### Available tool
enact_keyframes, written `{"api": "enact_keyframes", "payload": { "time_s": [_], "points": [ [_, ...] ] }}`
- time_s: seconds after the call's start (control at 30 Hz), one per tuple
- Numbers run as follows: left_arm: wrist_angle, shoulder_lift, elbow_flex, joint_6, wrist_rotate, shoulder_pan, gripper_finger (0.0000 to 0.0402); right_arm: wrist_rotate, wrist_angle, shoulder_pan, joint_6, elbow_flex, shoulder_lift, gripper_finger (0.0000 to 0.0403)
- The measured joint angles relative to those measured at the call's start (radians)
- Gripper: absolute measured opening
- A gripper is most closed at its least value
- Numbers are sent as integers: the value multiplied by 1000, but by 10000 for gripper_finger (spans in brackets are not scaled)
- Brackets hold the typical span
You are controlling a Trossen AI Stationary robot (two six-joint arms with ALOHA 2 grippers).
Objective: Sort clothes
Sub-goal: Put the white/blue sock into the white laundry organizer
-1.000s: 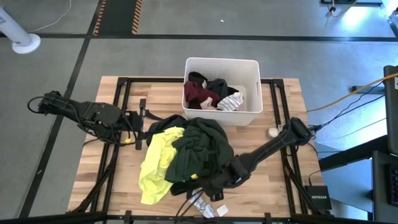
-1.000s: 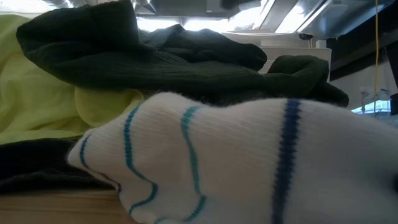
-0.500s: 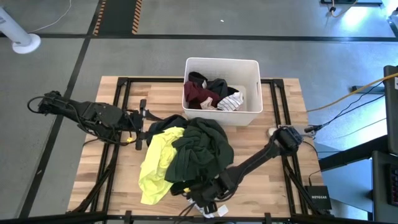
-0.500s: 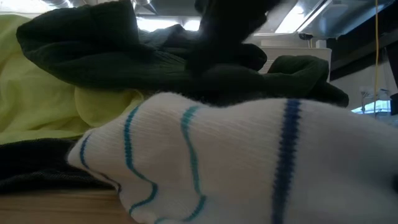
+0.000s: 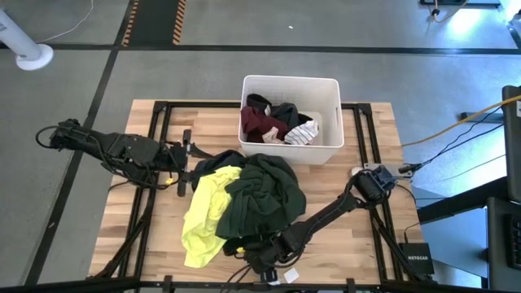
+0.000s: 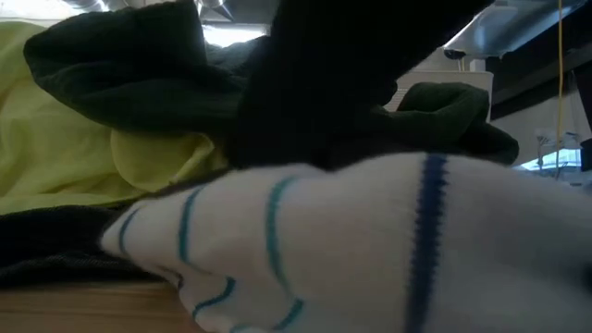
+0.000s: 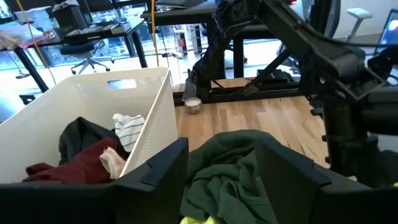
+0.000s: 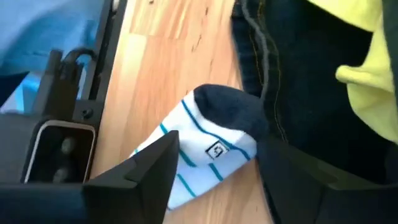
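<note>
A white sock with blue stripes and a dark toe (image 8: 211,152) lies on the wooden table near its front edge (image 5: 278,275); it fills the low view (image 6: 351,250). My right gripper (image 8: 217,180) is open above it, one finger on each side. It also shows in the high view (image 5: 264,259). Behind the sock lies a heap of a dark green garment (image 5: 264,191), a neon yellow one (image 5: 207,212) and a black one (image 5: 236,244). My left gripper (image 5: 183,159) is open and empty at the heap's left; its wrist view shows the gap (image 7: 224,186). My right gripper comes at the sock from above, slanting toward the table's near edge, fingers open astride it near its dark toe end (image 8: 230,109). In the low view its dark body (image 6: 314,102) meets the sock's top, which is dented in. The sock lies on the table.
A white bin (image 5: 291,81) at the far middle holds maroon (image 5: 259,124), black (image 5: 281,112) and striped (image 5: 301,133) pieces. A small round object (image 5: 356,172) lies right of the bin. Bare wood shows at the table's right (image 5: 358,228).
My right gripper has gone toward the table's near-left and down onto the sock. In the low view it has come down in front of the green garment, and the sock's top has sunk a little under it.
</note>
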Motion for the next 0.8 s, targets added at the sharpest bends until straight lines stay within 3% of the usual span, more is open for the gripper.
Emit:
{"api": "enact_keyframes", "payload": {
  "time_s": [0.2,0.47,0.67,0.8],
  "points": [
    [10,0,0,-26,0,0,182,24,18,-2,26,0,2,154],
    [1,0,0,-39,0,0,182,-12,8,-14,26,1,9,17],
    [7,0,0,-41,0,0,182,-26,-32,-20,38,12,5,15],
    [6,0,0,-32,0,0,182,-17,-161,-20,35,108,-10,7]
  ]
}}
